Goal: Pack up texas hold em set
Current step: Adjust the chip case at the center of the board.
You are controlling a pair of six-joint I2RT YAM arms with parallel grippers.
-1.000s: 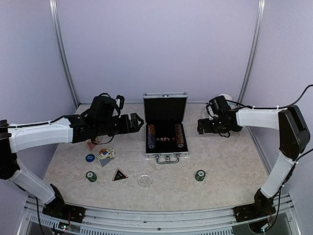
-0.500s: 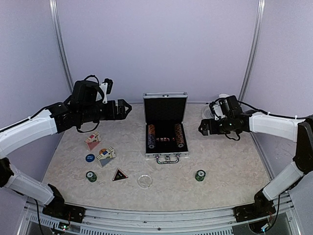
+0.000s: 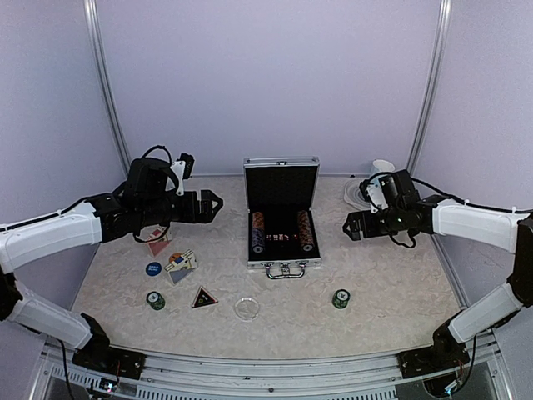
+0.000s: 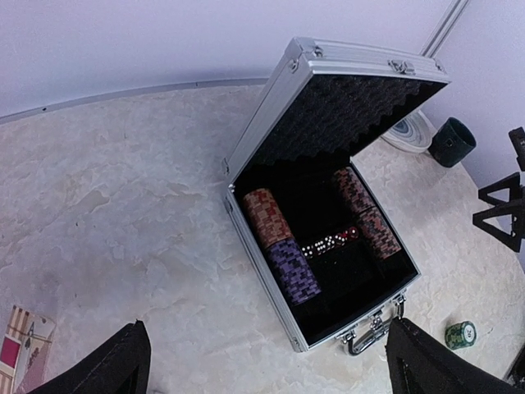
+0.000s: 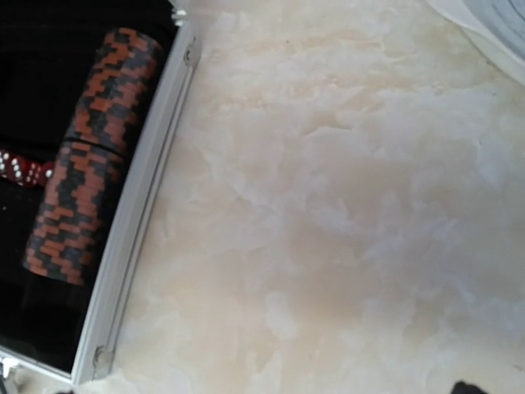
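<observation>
The silver briefcase (image 3: 283, 265) of the texas hold em set stands open at the table's middle, lid (image 3: 281, 183) upright. Inside are two chip rows (image 4: 279, 254) and red dice (image 4: 332, 240). Left of the case lie a red card deck (image 3: 156, 246), a second deck (image 3: 180, 265), a blue disc (image 3: 153, 268), a green chip stack (image 3: 156, 300) and a black triangle (image 3: 204, 297). A clear disc (image 3: 246, 308) and another green stack (image 3: 341, 298) sit nearer me. My left gripper (image 3: 215, 204) hovers open left of the case. My right gripper (image 3: 350, 225) hovers open to its right, holding nothing.
A round swirled coaster (image 4: 410, 131) and a dark mug (image 4: 453, 141) sit at the back right, with a white mug (image 3: 381, 167) behind them. Metal frame posts (image 3: 108, 100) rise at both back corners. The right arm hangs over the coaster.
My left gripper has pulled back leftward from the case's lid. My right gripper has drifted slightly right and nearer to me. Both stay open; nothing on the table moved.
</observation>
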